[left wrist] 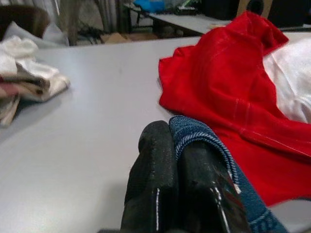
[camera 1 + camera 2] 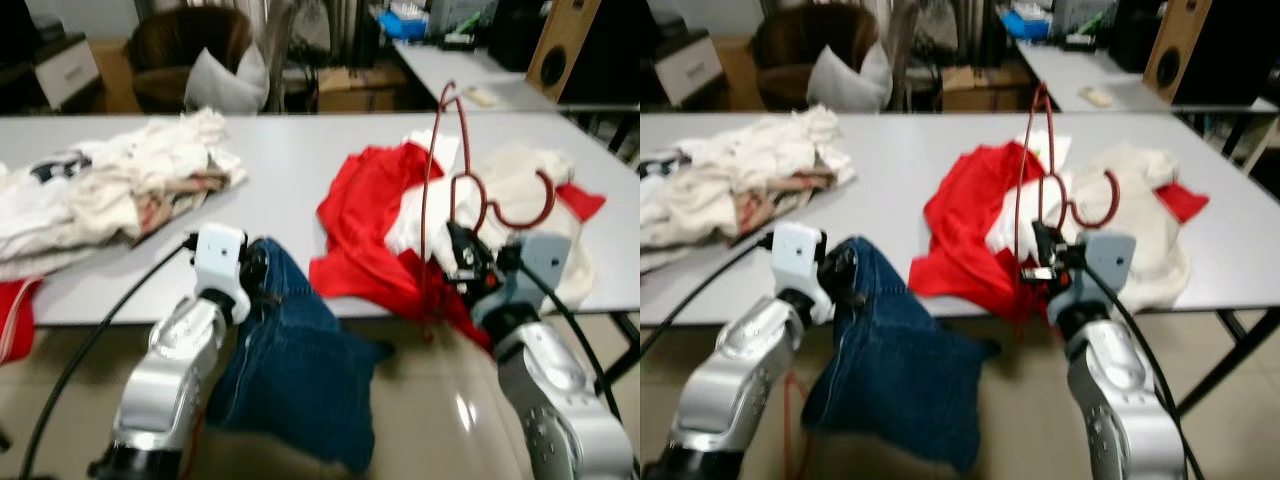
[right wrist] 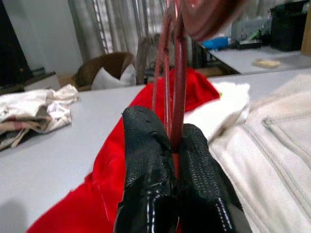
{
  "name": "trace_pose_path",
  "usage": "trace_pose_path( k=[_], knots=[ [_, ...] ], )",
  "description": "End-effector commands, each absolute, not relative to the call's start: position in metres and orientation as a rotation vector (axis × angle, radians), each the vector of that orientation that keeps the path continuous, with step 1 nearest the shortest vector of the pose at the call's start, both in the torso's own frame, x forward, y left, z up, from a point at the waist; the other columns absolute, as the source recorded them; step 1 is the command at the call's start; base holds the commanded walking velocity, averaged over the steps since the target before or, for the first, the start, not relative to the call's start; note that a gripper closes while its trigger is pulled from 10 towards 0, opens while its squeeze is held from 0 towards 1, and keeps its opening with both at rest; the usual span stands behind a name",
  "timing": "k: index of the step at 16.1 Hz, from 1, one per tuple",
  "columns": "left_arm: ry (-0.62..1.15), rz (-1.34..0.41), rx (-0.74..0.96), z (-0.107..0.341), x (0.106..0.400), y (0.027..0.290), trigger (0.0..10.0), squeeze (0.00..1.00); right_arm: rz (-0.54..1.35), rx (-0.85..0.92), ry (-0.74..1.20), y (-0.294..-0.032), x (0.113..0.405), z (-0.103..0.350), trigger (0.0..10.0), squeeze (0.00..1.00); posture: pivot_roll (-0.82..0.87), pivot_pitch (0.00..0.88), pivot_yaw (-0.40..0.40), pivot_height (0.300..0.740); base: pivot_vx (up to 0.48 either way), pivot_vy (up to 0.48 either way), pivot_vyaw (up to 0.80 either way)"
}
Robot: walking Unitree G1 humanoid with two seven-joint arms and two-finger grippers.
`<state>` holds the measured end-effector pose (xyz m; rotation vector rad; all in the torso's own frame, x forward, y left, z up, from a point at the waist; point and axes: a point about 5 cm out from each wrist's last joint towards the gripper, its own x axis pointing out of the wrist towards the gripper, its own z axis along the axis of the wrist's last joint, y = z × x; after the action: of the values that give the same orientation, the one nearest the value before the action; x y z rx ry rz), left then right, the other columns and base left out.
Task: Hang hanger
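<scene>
My right gripper (image 2: 462, 257) is shut on a dark red wire hanger (image 2: 432, 165), held upright over the table's front edge. Its hook (image 2: 520, 205) curls to the right above the white clothes. In the right wrist view the hanger (image 3: 176, 73) rises between the two black fingers (image 3: 146, 160). My left gripper (image 2: 256, 272) is shut on the waistband of blue jeans (image 2: 300, 370), which hang down from the table's front edge. The left wrist view has the denim edge (image 1: 204, 141) pinched beside the fingers (image 1: 160, 174).
A grey table (image 2: 280, 170) spans the view. A red garment (image 2: 365, 225) and white clothes (image 2: 525, 185) lie at the right, a pile of pale clothes (image 2: 110, 185) at the left. Behind stand a brown chair (image 2: 190, 55), boxes and a second table (image 2: 450, 65).
</scene>
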<state>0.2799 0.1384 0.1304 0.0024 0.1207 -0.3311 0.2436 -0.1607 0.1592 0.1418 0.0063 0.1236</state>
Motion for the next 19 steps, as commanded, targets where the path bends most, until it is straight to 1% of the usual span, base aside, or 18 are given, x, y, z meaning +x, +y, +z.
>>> trace_pose_path(
  k=[1, 3, 5, 9, 10, 12, 14, 15, 16, 18, 19],
  knots=[
    [0.073, -0.328, 0.0, 0.139, 0.281, 0.138, 10.0, 0.0, 0.133, 0.122, -0.004, -0.161, 0.243, 0.163, 10.0, 0.0, -0.12, 0.0, 0.033, 0.74, 0.0, 0.0, 0.0],
    [0.06, -0.377, -0.026, 0.143, 0.278, 0.134, 10.0, 0.0, 0.168, 0.099, 0.005, -0.161, 0.243, 0.164, 10.0, 0.0, -0.12, 0.0, 0.033, 0.74, 0.0, 0.0, 0.0],
    [0.031, -0.426, 0.021, 0.15, 0.279, 0.132, 10.0, 0.0, 0.25, 0.036, 0.017, -0.163, 0.242, 0.166, 10.0, 0.0, -0.12, 0.0, 0.032, 0.74, 0.0, 0.0, 0.0],
    [-0.069, -0.452, -0.002, 0.181, 0.292, 0.136, 10.0, 0.0, 0.396, -0.055, 0.02, -0.175, 0.235, 0.179, 10.0, 0.0, -0.12, 0.0, 0.037, 0.74, 0.0, 0.0, 0.0],
    [-0.104, -0.454, -0.019, 0.194, 0.296, 0.138, 10.0, 0.0, 0.448, -0.086, 0.016, -0.18, 0.232, 0.186, 10.0, 0.0, -0.12, 0.0, 0.038, 0.74, 0.27, 0.0, 0.0],
    [-0.206, -0.48, -0.056, 0.232, 0.312, 0.141, 10.0, 0.0, 0.567, -0.156, -0.004, -0.193, 0.224, 0.205, 10.0, 0.0, -0.12, 0.0, 0.028, 0.74, 0.343, 0.0, 0.0],
    [-0.253, -0.49, 0.014, 0.258, 0.333, 0.144, 10.0, 0.0, 0.707, -0.193, -0.02, -0.2, 0.211, 0.222, 10.0, 0.0, -0.11, 0.0, 0.018, 0.74, 0.362, 0.0, 0.0],
    [-0.252, -0.457, 0.054, 0.267, 0.344, 0.148, 10.0, 0.0, 0.762, -0.197, -0.025, -0.203, 0.206, 0.228, 10.0, 0.0, -0.11, 0.0, 0.019, 0.74, 0.375, 0.0, 0.0],
    [-0.26, -0.437, 0.07, 0.271, 0.35, 0.151, 10.0, 0.0, 0.784, -0.198, -0.028, -0.204, 0.204, 0.23, 10.0, 0.0, -0.11, 0.0, 0.02, 0.74, 0.375, 0.0, 0.0],
    [-0.252, -0.358, 0.092, 0.289, 0.371, 0.162, 10.0, 0.0, 0.871, -0.209, -0.018, -0.202, 0.196, 0.236, 10.0, 0.0, -0.12, 0.0, 0.027, 0.74, 0.382, 0.0, 0.0],
    [-0.255, -0.346, 0.103, 0.292, 0.376, 0.163, 10.0, 0.0, 0.888, -0.208, -0.004, -0.201, 0.195, 0.235, 10.0, 0.0, -0.12, 0.0, 0.027, 0.74, 0.39, 0.0, 0.0]
  ],
)
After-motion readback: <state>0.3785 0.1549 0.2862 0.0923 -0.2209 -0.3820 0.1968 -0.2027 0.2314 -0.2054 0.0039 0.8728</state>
